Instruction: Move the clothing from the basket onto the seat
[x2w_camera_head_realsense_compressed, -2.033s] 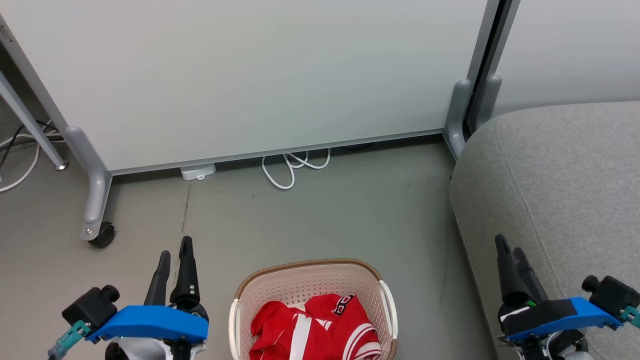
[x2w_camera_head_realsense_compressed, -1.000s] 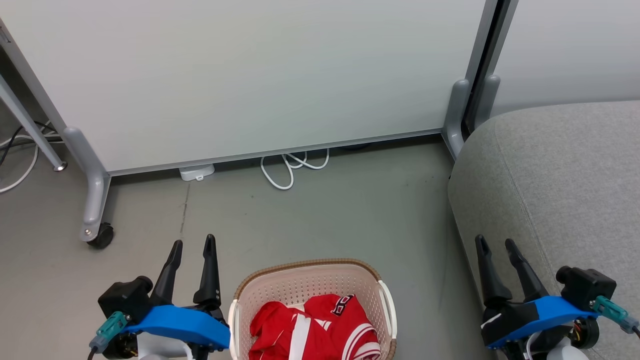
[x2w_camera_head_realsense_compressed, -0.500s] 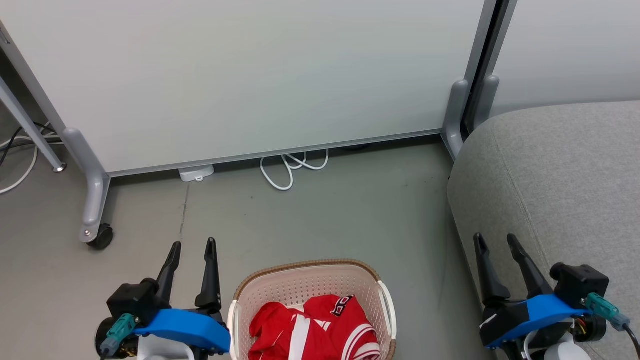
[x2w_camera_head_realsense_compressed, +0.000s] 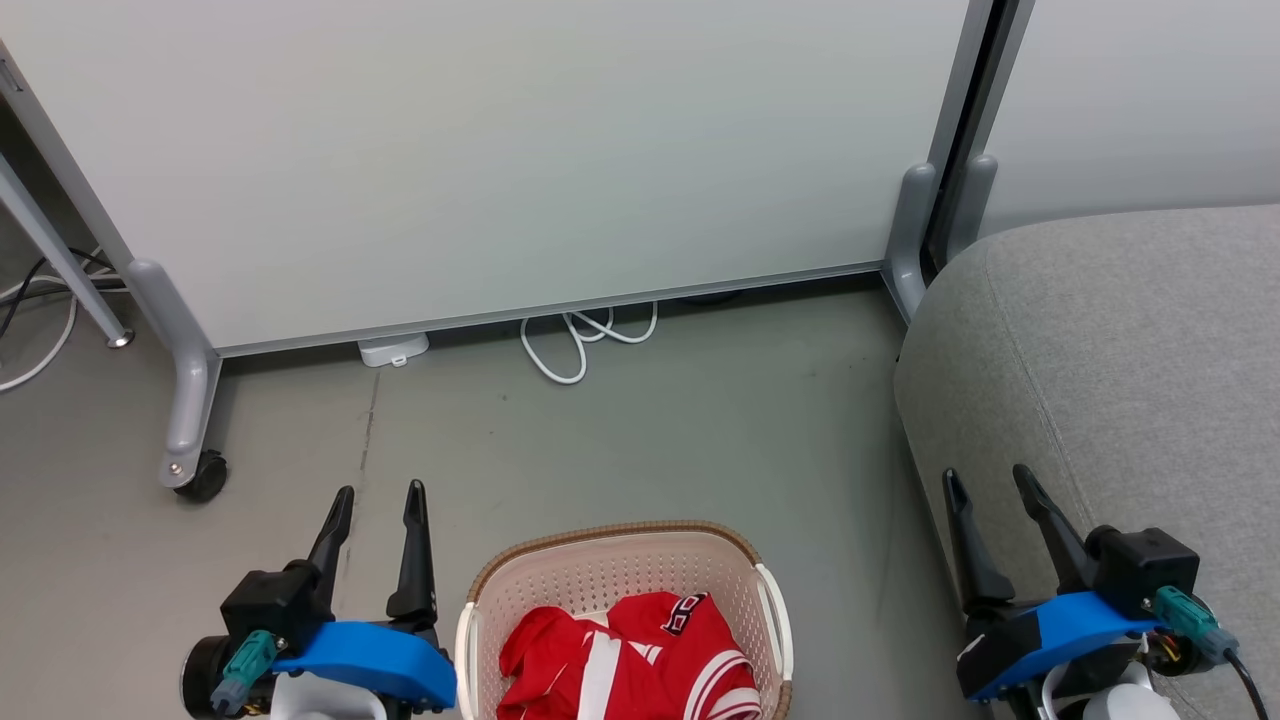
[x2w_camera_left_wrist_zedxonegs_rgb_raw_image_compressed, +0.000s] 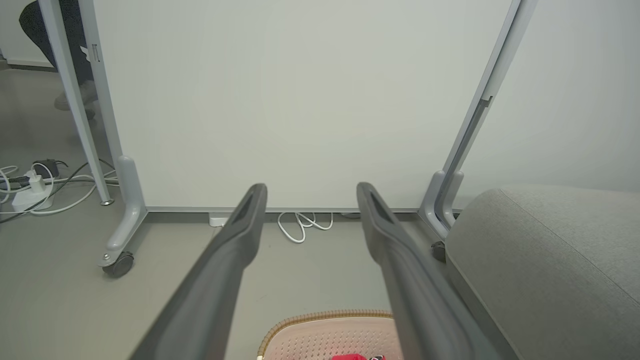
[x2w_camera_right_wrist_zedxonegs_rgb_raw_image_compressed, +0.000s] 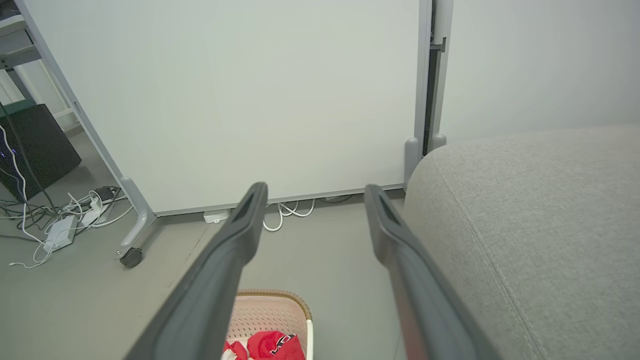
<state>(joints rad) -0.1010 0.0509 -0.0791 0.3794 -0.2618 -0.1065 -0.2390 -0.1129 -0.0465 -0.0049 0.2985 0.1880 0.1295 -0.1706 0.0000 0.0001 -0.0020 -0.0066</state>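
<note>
Red clothing with white stripes and a small black-and-white patch lies bunched in the cream perforated basket, which stands on the floor at the bottom centre of the head view. The grey seat fills the right side. My left gripper hangs open left of the basket, fingers pointing away from me, nothing between them. My right gripper hangs open over the seat's front corner, right of the basket, also holding nothing. The left wrist view catches the basket, the right wrist view the clothing and the seat.
A white partition panel on grey legs with a black castor stands behind the basket. A white cable loop and a small white box lie at its foot. More cables lie at the far left.
Both grippers have turned on their wrists, so their fingers now stand side by side, and have moved slightly toward each other. Both stay open. The basket and clothing have not moved.
</note>
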